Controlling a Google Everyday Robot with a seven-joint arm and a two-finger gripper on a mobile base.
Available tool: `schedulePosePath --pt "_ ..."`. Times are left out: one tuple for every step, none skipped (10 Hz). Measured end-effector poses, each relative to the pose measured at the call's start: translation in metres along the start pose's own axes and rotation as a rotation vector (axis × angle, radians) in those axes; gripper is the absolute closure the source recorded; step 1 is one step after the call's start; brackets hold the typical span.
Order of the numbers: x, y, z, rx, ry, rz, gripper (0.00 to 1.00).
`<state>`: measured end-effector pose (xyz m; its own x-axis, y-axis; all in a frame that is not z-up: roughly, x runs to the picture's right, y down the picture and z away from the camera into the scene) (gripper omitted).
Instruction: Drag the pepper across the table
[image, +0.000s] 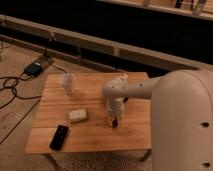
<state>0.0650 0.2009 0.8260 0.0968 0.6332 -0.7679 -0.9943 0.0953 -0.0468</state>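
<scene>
The pepper is a small dark red-brown thing lying on the light-wood table, right of the middle. My gripper points straight down from the pale arm and its tip is right at the pepper, covering its upper end. The large white arm body fills the right side of the view and hides the table's right edge.
A pale whitish block lies left of the gripper. A flat black phone lies near the front left corner. A clear cup stands at the back left. Cables and a dark box lie on the floor to the left.
</scene>
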Motion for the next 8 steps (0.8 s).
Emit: schedulePosePath --pt "0.001 -0.007 -0.002 0.010 0.002 0.018 0.80" --pt "0.001 -0.013 -0.003 0.019 0.003 0.030 0.80" --pt "0.000 -0.019 -0.003 0.028 0.009 0.040 0.80" --pt "-0.005 -0.023 -0.003 0.042 0.014 0.039 0.80" --pt "-0.011 -0.021 -0.002 0.053 0.021 0.023 0.80" --pt "-0.016 -0.016 -0.003 0.059 0.027 0.006 0.80" --pt "-0.024 -0.007 -0.003 0.070 0.032 -0.025 0.80" --pt "-0.031 0.004 -0.005 0.077 0.036 -0.056 0.80"
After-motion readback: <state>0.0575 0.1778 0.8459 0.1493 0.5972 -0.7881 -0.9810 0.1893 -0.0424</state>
